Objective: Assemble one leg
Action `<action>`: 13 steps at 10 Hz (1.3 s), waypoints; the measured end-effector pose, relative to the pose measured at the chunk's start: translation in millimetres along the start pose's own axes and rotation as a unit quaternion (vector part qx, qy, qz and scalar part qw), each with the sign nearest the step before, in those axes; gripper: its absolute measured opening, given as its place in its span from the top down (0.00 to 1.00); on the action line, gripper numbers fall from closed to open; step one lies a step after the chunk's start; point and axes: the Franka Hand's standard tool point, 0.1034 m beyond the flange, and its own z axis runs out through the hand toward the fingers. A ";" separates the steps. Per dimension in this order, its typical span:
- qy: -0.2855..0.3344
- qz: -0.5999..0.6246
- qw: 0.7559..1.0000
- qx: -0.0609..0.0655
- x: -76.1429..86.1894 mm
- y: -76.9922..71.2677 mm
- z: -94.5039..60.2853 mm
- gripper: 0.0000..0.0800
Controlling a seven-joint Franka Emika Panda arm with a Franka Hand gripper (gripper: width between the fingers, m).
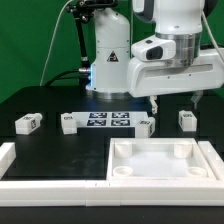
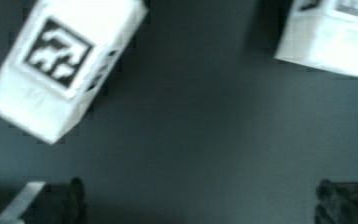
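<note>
Table (image 1: 50, 100) is black and wide. Near the front of it lies the big white tray (image 1: 160, 177). Behind the tray lies the marker board (image 1: 108, 121). The leg (image 1: 146, 124) sits just beside the board, on the exterior view's right. A second leg (image 1: 186, 119) sits further to that side. The gripper (image 1: 176, 103) hangs over the gap between these two legs. Its fingers are spread wide apart and it holds nothing.

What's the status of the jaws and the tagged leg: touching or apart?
Apart. The wrist view shows bare table between the open jaws and the tagged leg; neither jaw reaches it.
</note>
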 end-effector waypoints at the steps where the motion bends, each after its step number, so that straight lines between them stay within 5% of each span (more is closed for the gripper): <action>1: 0.000 0.037 0.999 0.004 0.4 -0.5 -0.2 0.19; 5: 0.001 0.122 0.993 0.010 -3.4 -10.5 3.2 0.19; 8: 0.000 0.097 0.995 0.011 -23.5 -47.6 14.6 0.19; 11: -0.022 0.087 0.996 0.006 -27.2 -46.1 15.9 0.19; 13: -0.112 0.078 0.991 0.002 -32.0 -41.8 14.9 0.19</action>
